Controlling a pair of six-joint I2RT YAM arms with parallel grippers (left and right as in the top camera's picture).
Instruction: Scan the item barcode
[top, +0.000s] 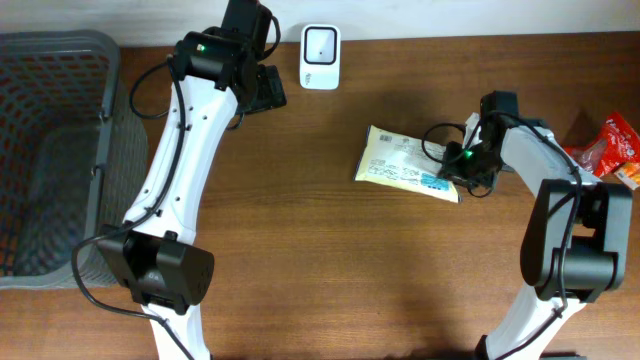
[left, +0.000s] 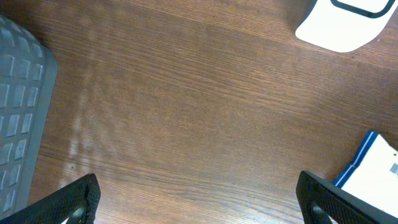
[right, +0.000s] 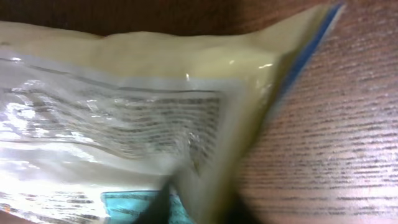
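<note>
Brown wooden table (top: 330, 270) is carrying everything under inspection. At its left edge a grey plastic basket (top: 60, 42) is standing; nothing in it can be made out.

Left gripper (left: 202, 202) is hovering over bare wood near the far edge, jaws standing wide apart and holding nothing. It is playing no part in the task as seen.

Just to its right, a white barcode scanner (top: 320, 45) is sitting at the far edge, about mid-table, with nothing in front of its window.

Further right, the cream packet (top: 400, 160) is lying flat on the right half of the table, well apart from the scanner. Its printed face is pointing upward, and a small barcode can be picked out near its far left corner.

Right gripper (top: 462, 176) is sitting at the packet's right end. The wrist view is showing the packet's edge passing between the two dark fingertips (right: 155, 208), so the jaws are judged to be pinched closed on the packet.

At the right edge, a red snack packet (top: 612, 148) is lying untouched.

Progress: the grasp appears made. The lift, the carry to the scanner and the presenting of the barcode are all outstanding, so the task is judged to be in its early stage.
</note>
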